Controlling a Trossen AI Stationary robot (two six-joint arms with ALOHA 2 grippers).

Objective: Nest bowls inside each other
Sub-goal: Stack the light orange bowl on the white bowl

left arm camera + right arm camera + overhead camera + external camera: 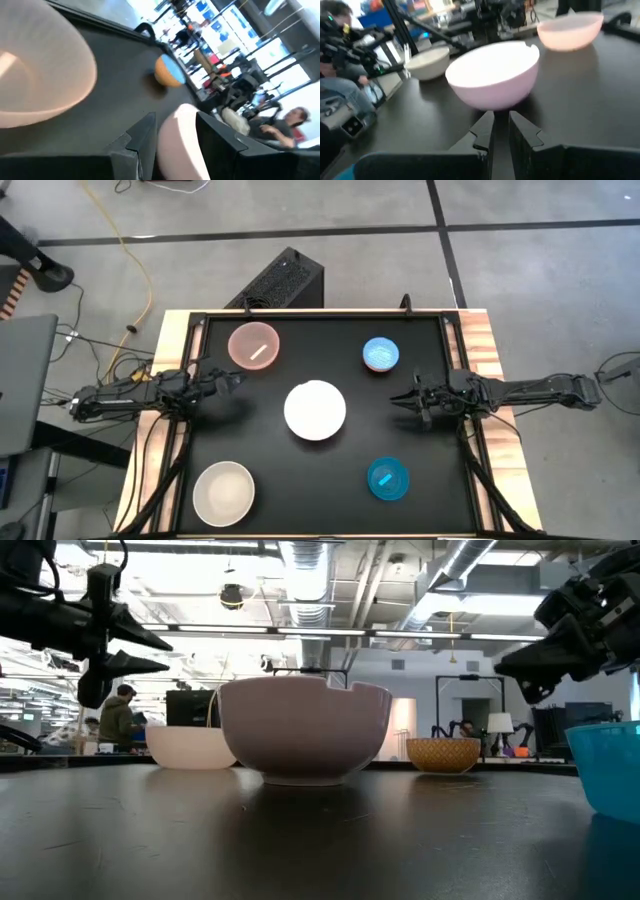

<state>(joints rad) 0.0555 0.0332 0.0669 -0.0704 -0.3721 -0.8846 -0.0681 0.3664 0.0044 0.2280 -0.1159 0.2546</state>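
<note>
Five bowls stand upright on their bases on the black table (440, 510). The pale pink one (253, 345) is far left and the light blue one (381, 354) far right. A white one (315, 410) is in the middle, a cream one (223, 492) near left, and a teal one (388, 479) near right. My left gripper (232, 380) hovers level at the left edge, rolled to one side and open. It points at the white bowl (182, 145), with the pink bowl (40, 85) beside it. My right gripper (501, 132) hovers at the right edge, open only by a narrow gap, facing the white bowl (495, 75).
A raised black frame (320, 315) runs round the table top. A dark box (285, 280) stands on the floor beyond the far edge, with cables at the left. People sit in the room behind (118, 720). Bare table lies between the bowls.
</note>
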